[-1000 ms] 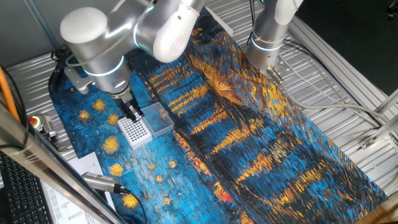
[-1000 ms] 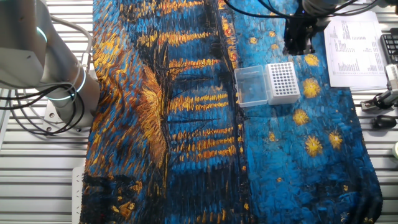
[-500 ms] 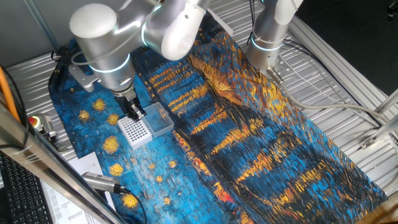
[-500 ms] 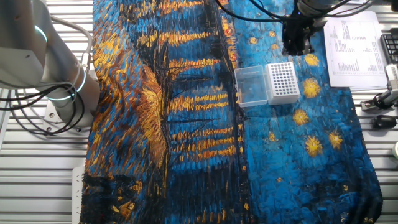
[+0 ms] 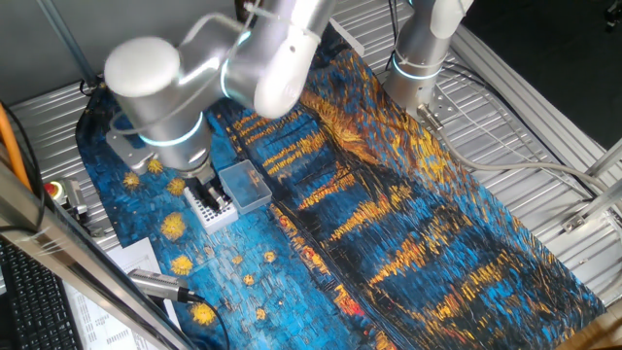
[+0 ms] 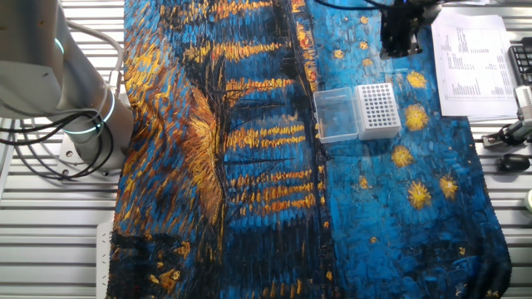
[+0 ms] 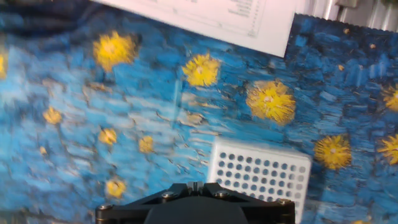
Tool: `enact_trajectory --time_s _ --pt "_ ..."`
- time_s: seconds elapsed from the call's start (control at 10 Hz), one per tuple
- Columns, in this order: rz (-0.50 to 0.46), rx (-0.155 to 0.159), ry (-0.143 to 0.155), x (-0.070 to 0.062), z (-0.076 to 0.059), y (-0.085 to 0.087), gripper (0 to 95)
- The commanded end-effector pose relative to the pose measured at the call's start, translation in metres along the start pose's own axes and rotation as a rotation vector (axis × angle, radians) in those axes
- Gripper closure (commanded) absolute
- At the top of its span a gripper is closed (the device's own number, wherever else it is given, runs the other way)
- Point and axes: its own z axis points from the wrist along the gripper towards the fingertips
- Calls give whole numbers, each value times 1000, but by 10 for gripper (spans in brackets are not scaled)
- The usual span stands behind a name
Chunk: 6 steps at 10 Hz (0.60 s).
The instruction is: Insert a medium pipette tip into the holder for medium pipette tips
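Observation:
The holder for medium pipette tips (image 6: 376, 110) is a small white block with a grid of dark holes, standing on the blue painted cloth beside a clear plastic box (image 6: 335, 115). In the hand view the holder (image 7: 261, 175) lies low and to the right of my gripper (image 7: 194, 185), whose jaws are pressed together on something thin and pale. A faint clear streak, the medium pipette tip (image 7: 176, 102), points away from them over the cloth. From one side my gripper (image 5: 214, 194) overlaps the holder (image 5: 206, 209). From the other side the gripper (image 6: 401, 52) hangs beyond the holder's far edge.
Printed paper (image 6: 474, 62) lies beyond the holder at the cloth's edge. A second arm's base (image 5: 420, 68) stands on the metal table at the far side. A metal tool (image 5: 160, 285) rests near the front left, by a keyboard.
My arm swung over the last second. In one fixed view the gripper came forward over the holder. In the other it drew slightly away from the holder's far edge. Holder and box stayed put.

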Motion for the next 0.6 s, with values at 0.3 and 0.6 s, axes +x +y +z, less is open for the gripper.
enact_trajectory --time_s 0.3,0.6 --pt "120 14 -62 -18 28 14 950" --pt "154 23 -25 -18 28 14 760"
